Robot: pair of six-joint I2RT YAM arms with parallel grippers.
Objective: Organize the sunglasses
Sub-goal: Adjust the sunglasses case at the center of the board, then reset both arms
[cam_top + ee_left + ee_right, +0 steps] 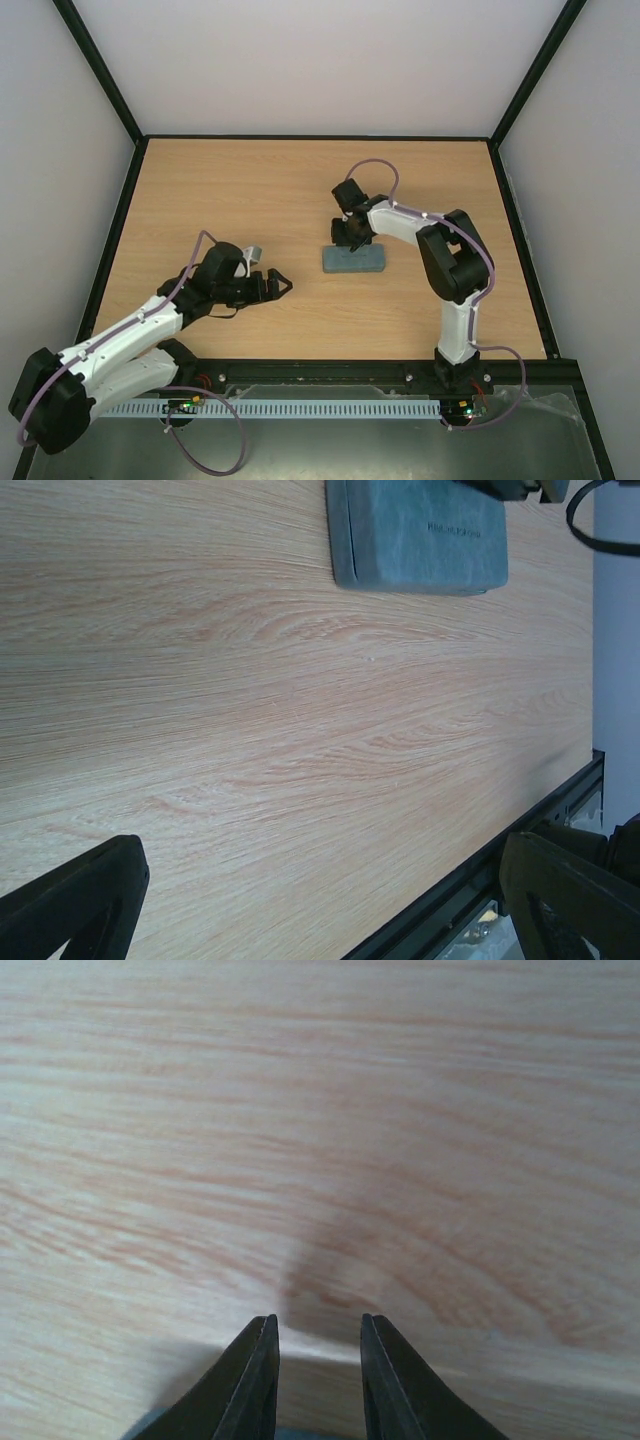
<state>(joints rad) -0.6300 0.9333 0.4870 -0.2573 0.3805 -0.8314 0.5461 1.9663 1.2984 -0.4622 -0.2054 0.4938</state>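
The sunglasses are out of view in every frame. A blue-grey oblong case [355, 260] lies shut in the middle of the table and shows at the top of the left wrist view as the case [420, 530]. My right gripper [350, 238] hangs over the case's far left edge. In its wrist view the right gripper [320, 1325] keeps a narrow gap with bare wood and a strip of the case showing between the fingers. My left gripper [279, 285] lies low to the left of the case, pointing at it. There the left gripper [320, 910] is wide open and holds nothing.
A black rail [380, 366] runs along the table's near edge, close below the left gripper. The black frame [120, 225] borders the wooden table [250, 190] on the left, back and right. Grey walls rise behind it.
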